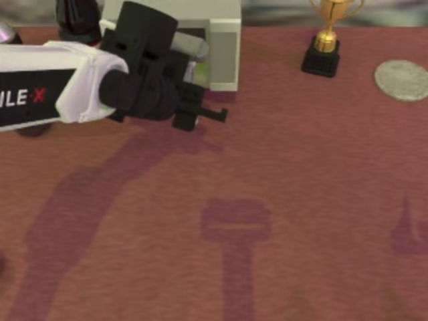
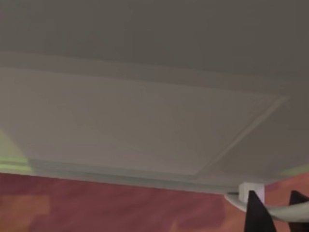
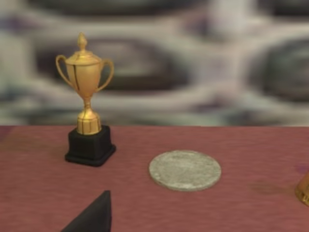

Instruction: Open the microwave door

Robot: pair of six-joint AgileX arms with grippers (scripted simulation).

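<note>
Open tabletop (image 1: 307, 200) before microwave (image 1: 224, 47)

A gold two-handled trophy cup on a black square base (image 1: 325, 41) stands near a flat round grey stone-like disc (image 1: 403, 79) on the reddish-brown table (image 1: 301, 200).

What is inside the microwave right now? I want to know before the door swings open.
Mostly hidden. From above, the left arm and its end effector cover the microwave front; only a green sliver shows. The left wrist view shows just the microwave door panel.
</note>
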